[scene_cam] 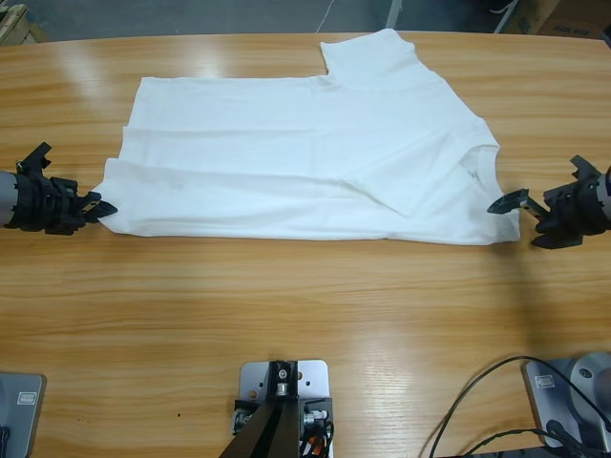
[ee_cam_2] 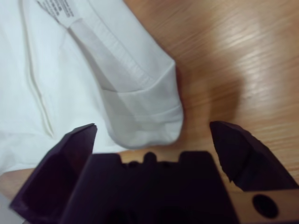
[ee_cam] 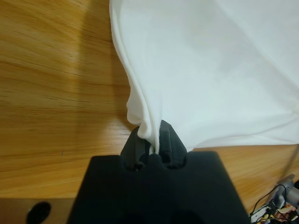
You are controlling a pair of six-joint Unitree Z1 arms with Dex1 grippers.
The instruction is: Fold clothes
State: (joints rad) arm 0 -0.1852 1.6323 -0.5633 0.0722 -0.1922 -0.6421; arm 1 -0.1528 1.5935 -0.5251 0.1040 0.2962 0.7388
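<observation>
Left claw (scene_cam: 103,207) at frame left pinches T-shirt (scene_cam: 315,153) hem corner, jaws pressed together on fabric. Right claw (scene_cam: 516,201) at frame right spread wide, empty, just beside folded collar edge. Shirt lies half-folded across bench (scene_cam: 305,315) centre.

A long wooden table (scene_cam: 286,315) of warm, glossy grain carries a white T-shirt (scene_cam: 305,157), spread flat across its far half with one sleeve pointing toward the far edge. Near the right corner, black cables (scene_cam: 496,405) loop over the wood. The near half shows bare grain.
</observation>
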